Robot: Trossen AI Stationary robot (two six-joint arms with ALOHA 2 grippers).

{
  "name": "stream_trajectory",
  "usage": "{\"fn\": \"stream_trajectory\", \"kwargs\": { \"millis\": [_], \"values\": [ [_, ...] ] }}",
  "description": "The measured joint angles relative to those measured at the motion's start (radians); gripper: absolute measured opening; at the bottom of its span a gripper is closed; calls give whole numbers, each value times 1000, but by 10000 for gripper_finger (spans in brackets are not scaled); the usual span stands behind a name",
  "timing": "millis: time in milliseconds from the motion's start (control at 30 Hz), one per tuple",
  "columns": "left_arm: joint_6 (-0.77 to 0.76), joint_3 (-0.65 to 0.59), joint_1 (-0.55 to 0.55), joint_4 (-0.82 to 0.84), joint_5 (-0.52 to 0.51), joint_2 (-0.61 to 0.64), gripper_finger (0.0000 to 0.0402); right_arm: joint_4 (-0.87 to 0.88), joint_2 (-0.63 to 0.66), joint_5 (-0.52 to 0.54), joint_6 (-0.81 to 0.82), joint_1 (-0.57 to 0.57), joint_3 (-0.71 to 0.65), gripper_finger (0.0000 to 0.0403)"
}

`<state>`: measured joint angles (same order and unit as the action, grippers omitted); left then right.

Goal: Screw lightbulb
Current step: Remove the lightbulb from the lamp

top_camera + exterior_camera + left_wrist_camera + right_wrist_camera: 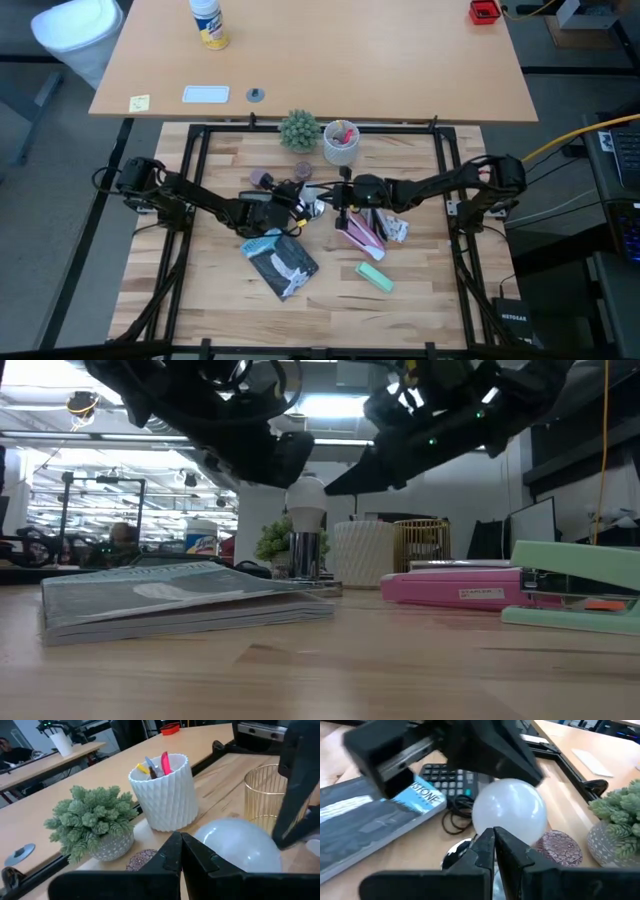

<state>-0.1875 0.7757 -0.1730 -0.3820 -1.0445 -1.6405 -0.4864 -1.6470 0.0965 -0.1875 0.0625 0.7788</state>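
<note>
The frosted white lightbulb (pixel 306 496) stands upright, its screw end down in a shiny silver socket (pixel 305 555) on the table, near the middle (pixel 318 208). My left gripper (pixel 180 846) is shut, with its tips beside the globe (pixel 240 845) and just above its top in the low view (pixel 288 460). My right gripper (pixel 493 840) is shut, with its tips in front of the globe (pixel 509 810), at its right side in the low view (pixel 335 486). My left gripper's shut fingertips (pixel 172 851) stand close beside the globe's upper part; I cannot tell whether they touch it. My right gripper's shut fingertips (pixel 487 845) come slanting down from the table's right at the globe's side (pixel 506 829); I cannot tell whether they touch it.
A book (pixel 280 262) and a calculator (pixel 447 777) lie near the left gripper. A pink stapler (pixel 460 585) and a green stapler (pixel 375 276) lie on the right. A plant (pixel 298 128), a white pen cup (pixel 341 142) and a gold wire cup (pixel 265 795) stand behind.
</note>
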Motion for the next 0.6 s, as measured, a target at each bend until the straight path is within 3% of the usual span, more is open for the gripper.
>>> {"fn": "stream_trajectory", "kwargs": {
  "millis": [267,400,600],
  "values": [
    [-66,0,-53,44,-55,1,0,-26,-9,11,20,44,-2,20],
    [-98,2,-90,37,-7,1,0,-43,-12,23,21,61,-2,20],
    [-109,0,-125,35,-24,0,0,-56,-12,7,20,78,-1,20]
  ]
}}
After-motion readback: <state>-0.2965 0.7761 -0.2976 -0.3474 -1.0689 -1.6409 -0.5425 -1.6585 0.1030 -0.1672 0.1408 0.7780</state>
